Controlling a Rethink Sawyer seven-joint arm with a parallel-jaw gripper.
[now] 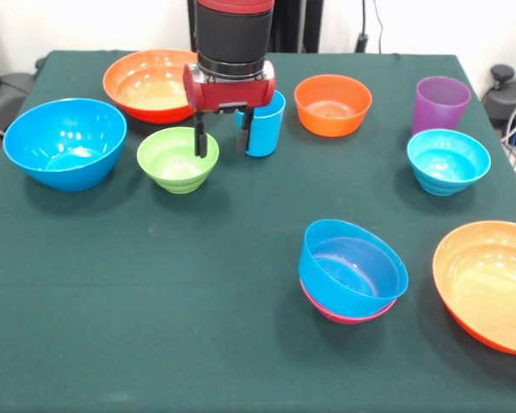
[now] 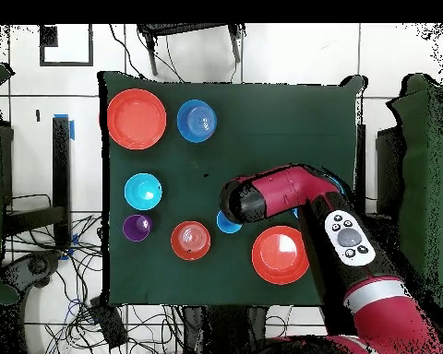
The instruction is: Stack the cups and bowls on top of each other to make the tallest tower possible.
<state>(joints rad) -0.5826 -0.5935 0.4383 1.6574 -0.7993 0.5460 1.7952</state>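
Note:
My gripper (image 1: 222, 139) hangs open at the back of the table, nothing held. Its left finger (image 1: 201, 138) shows over the right rim of a small green bowl (image 1: 174, 160); its right finger (image 1: 242, 136) shows in front of the light blue cup (image 1: 267, 125) (image 2: 228, 223). How high the tips are above the rim I cannot tell. The tower (image 1: 353, 268) (image 2: 197, 121) is a blue bowl nested in a pink bowl (image 1: 344, 315), near the front right. The purple cup (image 1: 440, 103) (image 2: 137, 227) stands upright at the back right. In the overhead view the arm hides the green bowl.
A big blue bowl (image 1: 64, 142) sits at the left and a large orange bowl (image 1: 150, 83) (image 2: 281, 254) behind the gripper. A small orange bowl (image 1: 332, 104) (image 2: 190, 240), a cyan bowl (image 1: 448, 160) (image 2: 143, 191) and another large orange bowl (image 1: 490, 284) (image 2: 137, 118) lie to the right.

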